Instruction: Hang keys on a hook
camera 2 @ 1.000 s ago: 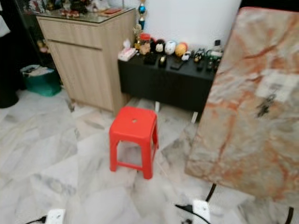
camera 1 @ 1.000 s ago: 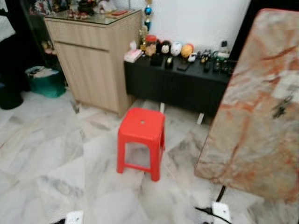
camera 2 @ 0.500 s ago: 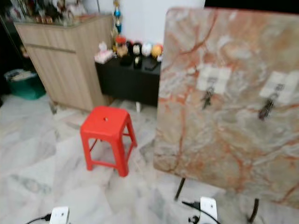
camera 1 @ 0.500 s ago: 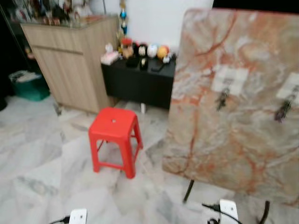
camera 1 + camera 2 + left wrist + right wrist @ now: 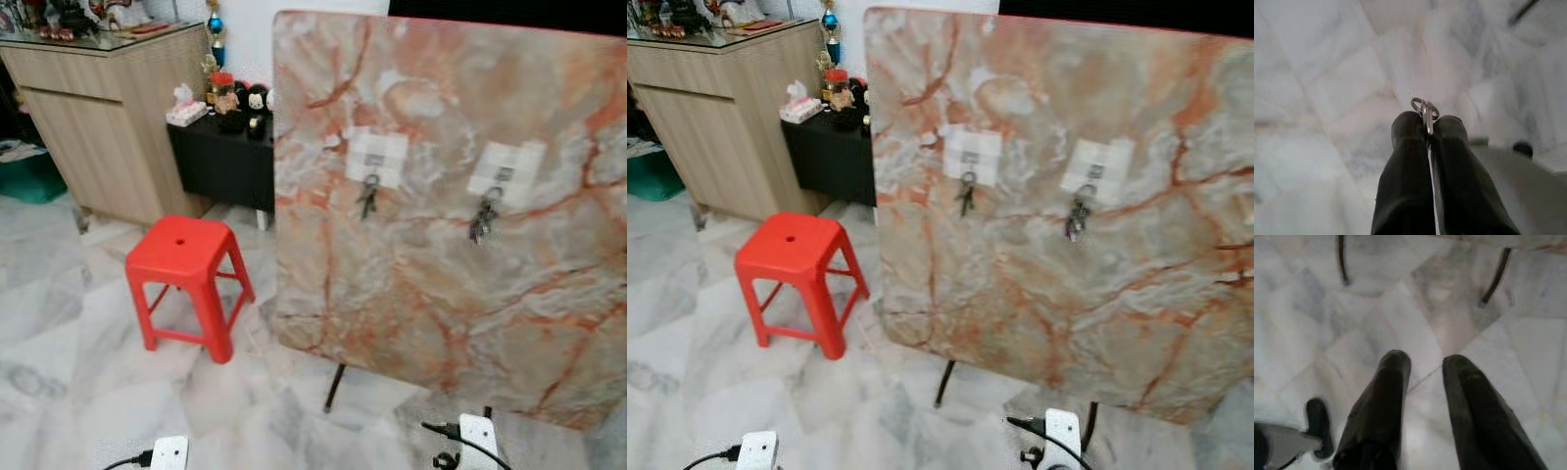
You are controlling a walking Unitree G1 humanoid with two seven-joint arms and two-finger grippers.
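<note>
Here, near to far:
Left gripper (image 5: 1426, 128): fingers pinched together on the keys (image 5: 1425, 109), arm hanging over the marble floor (image 5: 1317, 73).
Keys: a small metal ring with a thin blade, poking out just past the fingertips; only a sliver is caught, the rest is hidden between the fingers.
Right gripper (image 5: 1425, 366): fingers spread apart, nothing between them, moving above the floor near the board's legs (image 5: 1342, 259).
Stool (image 5: 181, 257): red plastic, standing on the floor to the left of the board.
Board (image 5: 451, 294): marble-patterned panel on thin dark legs, facing the robot.
Hooks: left hook (image 5: 372, 162) and right hook (image 5: 503, 175), each on a pale pad; both appear to carry a dark bunch already.
Cabinet (image 5: 98, 127): wooden, at the far left, with a low black shelf (image 5: 220, 162) beside it.
Risk: I judge the shallow pinch could let the ring slip when lifted; the ring's narrow opening could miss a hook already crowded, or knock the hanging bunch off.
</note>
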